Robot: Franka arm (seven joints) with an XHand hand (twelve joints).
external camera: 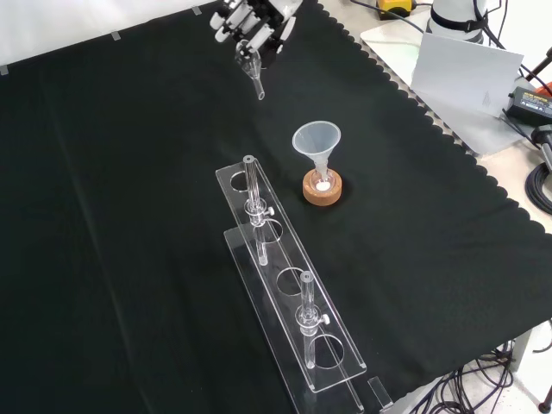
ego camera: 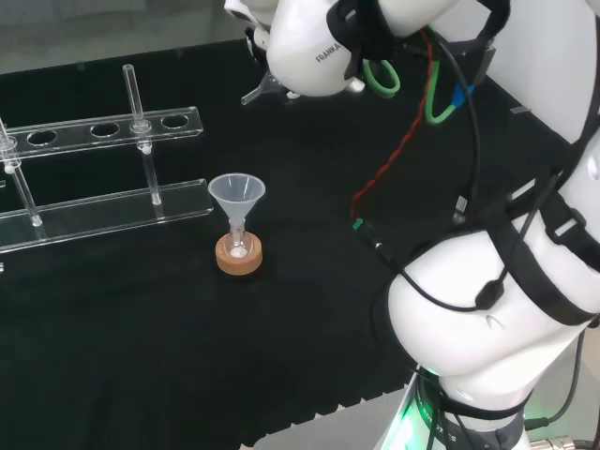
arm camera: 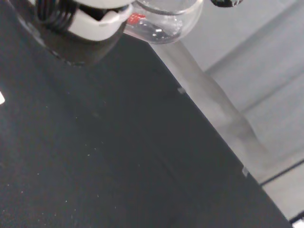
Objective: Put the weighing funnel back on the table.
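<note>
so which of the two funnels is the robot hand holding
The small weighing funnel, its stem pointing down from the robot hand. The big cone funnel stands apart on its cork ring.

Black cloth (external camera: 129, 216) carries a cork ring (external camera: 323, 193) and a seemingly acrylic rack (external camera: 289, 302).

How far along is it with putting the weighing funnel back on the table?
Nothing looks finished yet. In hand: the hand has its fingers curled round the weighing funnel, stem pointing down, near the far edge of the black cloth in the front view, apparently lifted off it. Left: lower it onto the cloth, open the fingers, withdraw.
</note>
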